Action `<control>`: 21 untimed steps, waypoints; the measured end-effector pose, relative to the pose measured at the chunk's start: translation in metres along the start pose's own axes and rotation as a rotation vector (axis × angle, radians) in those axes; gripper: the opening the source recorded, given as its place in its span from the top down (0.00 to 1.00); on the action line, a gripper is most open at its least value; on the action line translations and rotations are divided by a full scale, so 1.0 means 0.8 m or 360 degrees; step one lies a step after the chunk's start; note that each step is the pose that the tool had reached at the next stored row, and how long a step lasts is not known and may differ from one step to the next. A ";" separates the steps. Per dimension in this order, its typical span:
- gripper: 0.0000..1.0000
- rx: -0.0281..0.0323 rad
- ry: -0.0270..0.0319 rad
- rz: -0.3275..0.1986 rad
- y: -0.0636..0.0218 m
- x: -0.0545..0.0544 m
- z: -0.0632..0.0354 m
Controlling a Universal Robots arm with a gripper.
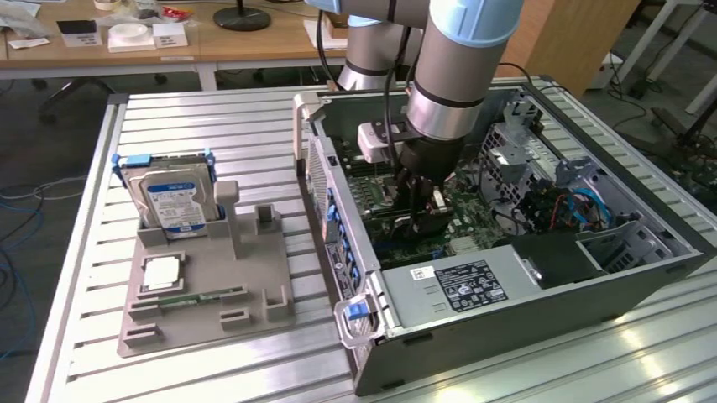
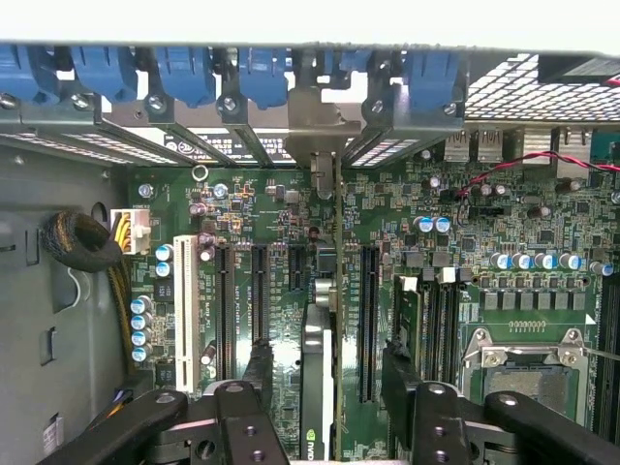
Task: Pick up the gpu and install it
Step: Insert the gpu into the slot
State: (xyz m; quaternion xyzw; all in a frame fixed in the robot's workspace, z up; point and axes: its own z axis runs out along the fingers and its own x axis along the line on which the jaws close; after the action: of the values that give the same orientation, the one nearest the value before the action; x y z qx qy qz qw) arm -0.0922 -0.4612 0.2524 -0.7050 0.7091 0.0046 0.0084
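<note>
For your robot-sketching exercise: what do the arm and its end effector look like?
The arm is a thick round tube, pale blue above a silvery grey section with a dark ring. The end effector is black, with two blocky fingers and round screw heads. A black cable runs behind the arm.

A ribbed metal table carried two things. A grey holder tray lay toward one side edge, and an open computer case sat just beside it.

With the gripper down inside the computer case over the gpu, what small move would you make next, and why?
Probably lift the gripper straight up: its fingers stand apart on either side of the gpu, which stands upright on the motherboard, its bracket at the case's rear slots.
</note>
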 end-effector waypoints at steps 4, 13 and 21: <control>0.43 -0.00001 0.00000 0.0000 0.000 0.000 0.000; 0.44 -0.00001 0.00000 0.0000 0.000 0.000 0.000; 0.65 0.00000 0.00001 0.0000 0.000 0.000 0.000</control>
State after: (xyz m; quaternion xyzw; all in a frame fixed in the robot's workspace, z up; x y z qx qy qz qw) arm -0.0922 -0.4612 0.2524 -0.7050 0.7091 0.0046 0.0084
